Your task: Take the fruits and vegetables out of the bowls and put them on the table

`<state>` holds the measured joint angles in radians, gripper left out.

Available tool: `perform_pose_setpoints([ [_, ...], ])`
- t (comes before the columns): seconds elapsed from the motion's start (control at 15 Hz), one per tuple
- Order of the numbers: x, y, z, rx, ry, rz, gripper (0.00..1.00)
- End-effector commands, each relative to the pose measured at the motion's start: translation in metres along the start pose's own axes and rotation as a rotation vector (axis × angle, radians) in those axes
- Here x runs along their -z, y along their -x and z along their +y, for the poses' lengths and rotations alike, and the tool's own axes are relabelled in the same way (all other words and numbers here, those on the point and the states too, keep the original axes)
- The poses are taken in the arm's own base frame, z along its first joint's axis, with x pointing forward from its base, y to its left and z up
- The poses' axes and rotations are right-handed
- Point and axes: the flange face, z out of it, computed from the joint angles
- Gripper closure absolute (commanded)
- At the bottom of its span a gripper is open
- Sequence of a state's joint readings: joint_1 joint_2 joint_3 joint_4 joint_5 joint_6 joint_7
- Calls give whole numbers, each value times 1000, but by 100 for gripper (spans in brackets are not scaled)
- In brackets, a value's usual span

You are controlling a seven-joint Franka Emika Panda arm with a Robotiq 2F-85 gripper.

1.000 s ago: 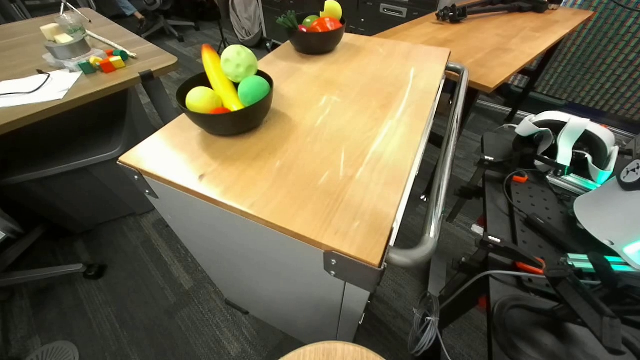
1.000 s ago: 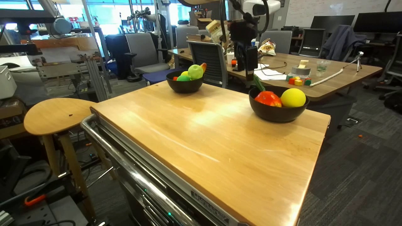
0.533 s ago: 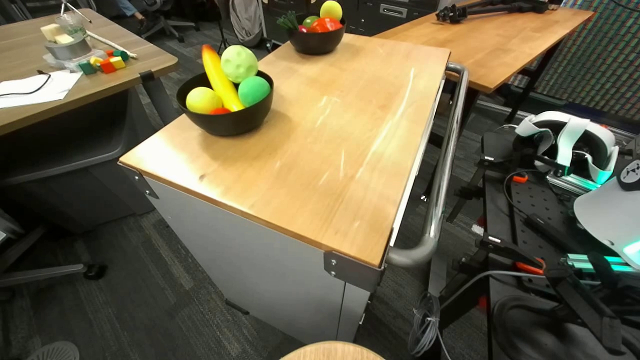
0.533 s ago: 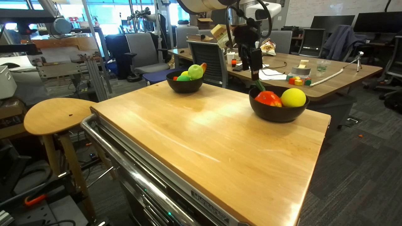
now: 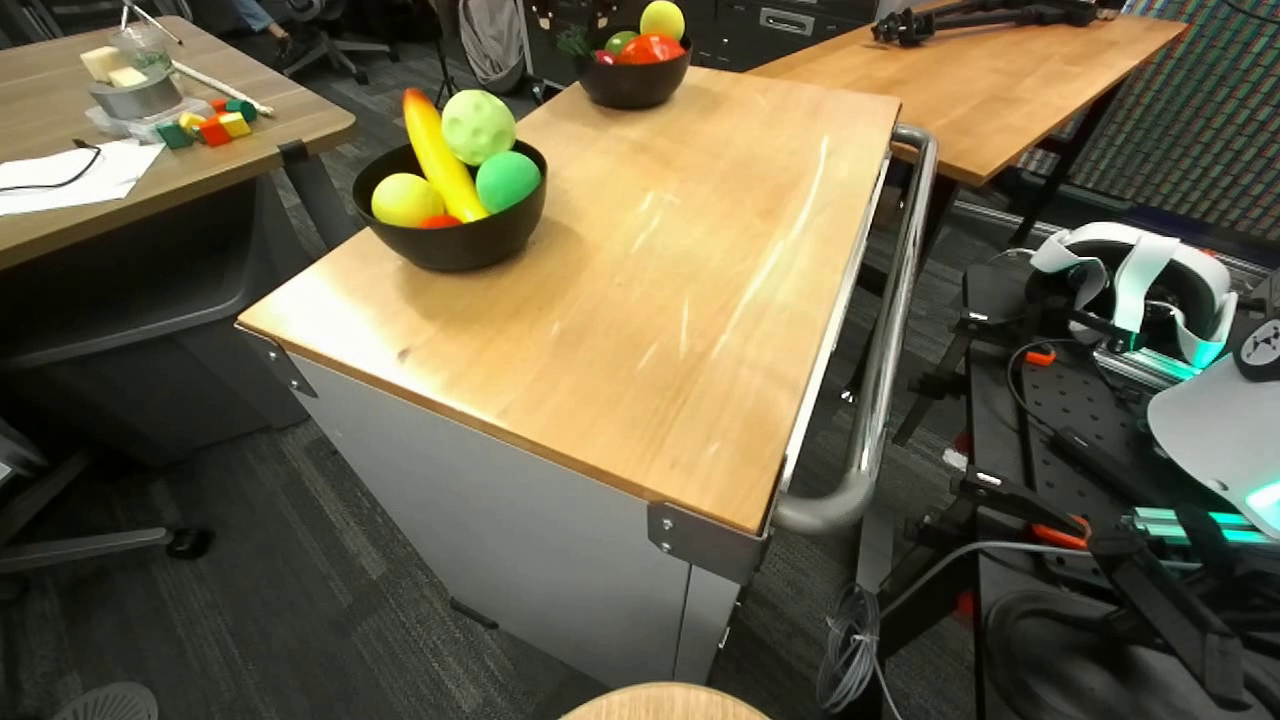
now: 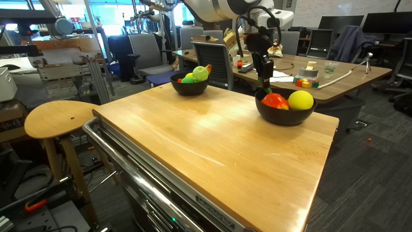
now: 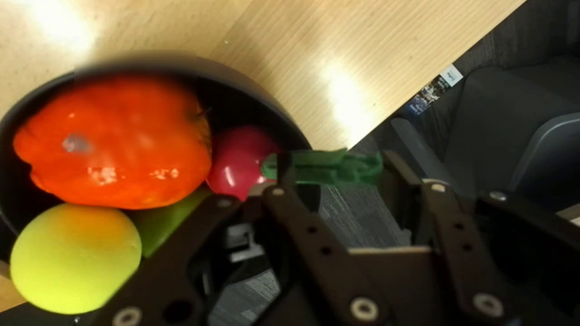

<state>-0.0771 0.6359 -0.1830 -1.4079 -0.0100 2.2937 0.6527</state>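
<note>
In an exterior view the gripper (image 6: 264, 85) had just come down by the ten o'clock edge of a black bowl (image 6: 286, 118); a grasp seemed near. In an exterior view the nearer bowl (image 5: 460, 248), holding a banana (image 5: 441, 158), sat at its eight o'clock on the table (image 5: 650, 300). In the wrist view the fingers (image 7: 402, 171) stood apart astride green tops (image 7: 324, 166), not clearly gripping; the radish (image 7: 240, 157) lay inside the black bowl, an orange-red fruit (image 7: 113, 145) crowding its nine o'clock, possibly hindering the lift.

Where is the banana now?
In an exterior view, the banana leans in the nearer black bowl, picture left, between the yellow ball and pale-green ball.
</note>
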Motion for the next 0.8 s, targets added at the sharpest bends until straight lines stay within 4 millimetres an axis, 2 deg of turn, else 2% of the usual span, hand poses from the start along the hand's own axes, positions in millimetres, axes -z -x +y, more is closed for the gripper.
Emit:
perform_pose_setpoints([
  [0.0,-1,-10,-11,-39,3,9,81],
  [0.13,-2,-12,-11,-55,7,8,95],
  [0.27,1,-14,-9,-74,9,9,100],
  [0.47,14,-14,-1,-107,37,24,96],
  [0.73,48,-9,18,-128,121,125,97],
])
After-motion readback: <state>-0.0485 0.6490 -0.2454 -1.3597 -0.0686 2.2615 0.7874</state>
